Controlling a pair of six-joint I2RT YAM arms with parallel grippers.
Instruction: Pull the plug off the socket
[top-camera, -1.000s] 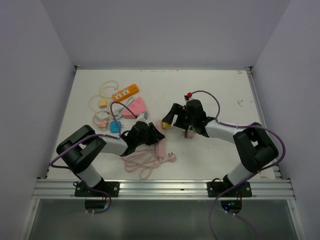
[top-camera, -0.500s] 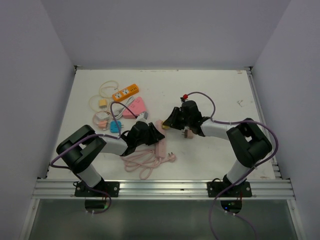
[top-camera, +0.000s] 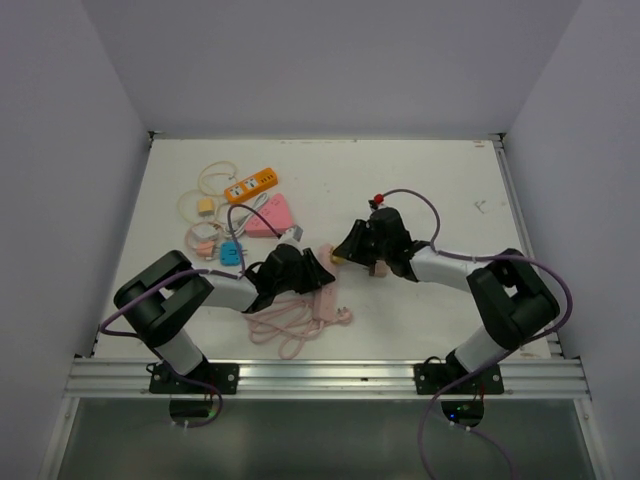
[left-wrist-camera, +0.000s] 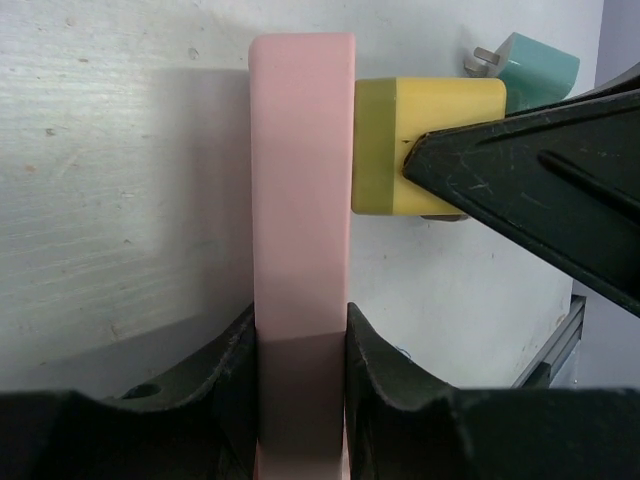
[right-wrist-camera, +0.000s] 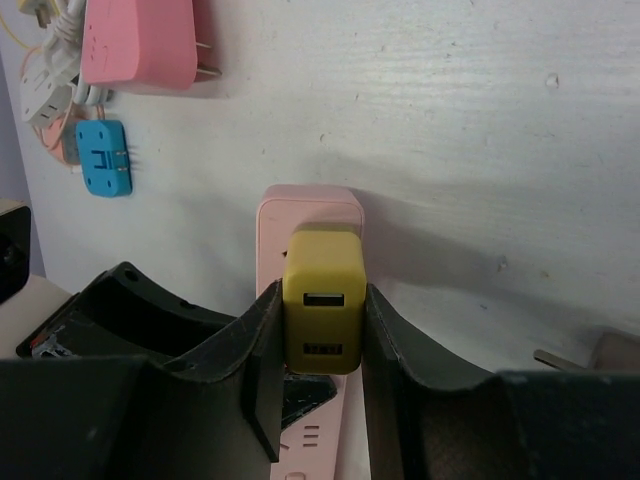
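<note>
A pink power strip (left-wrist-camera: 302, 180) lies on the white table, and it is the socket. My left gripper (left-wrist-camera: 300, 345) is shut on its long sides. A yellow USB plug (right-wrist-camera: 322, 300) sits pushed into the strip's far end (right-wrist-camera: 310, 205). My right gripper (right-wrist-camera: 318, 330) is shut on that plug, one finger on each side. In the left wrist view the yellow plug (left-wrist-camera: 425, 145) sticks out of the strip's face with a black right finger (left-wrist-camera: 540, 190) against it. From above, both grippers meet at the strip (top-camera: 322, 285), where the plug (top-camera: 338, 257) shows only as a small yellow spot.
The strip's pink cord (top-camera: 285, 325) coils toward the near edge. At the back left lie an orange power strip (top-camera: 250, 185), a pink adapter (top-camera: 270, 217), a blue adapter (top-camera: 231, 253) and cream cables (top-camera: 205, 195). A teal plug (left-wrist-camera: 535, 65) lies just past the yellow one.
My right gripper has moved in from the right and closed its fingers on the yellow plug. The left gripper has kept its hold on the pink strip.
</note>
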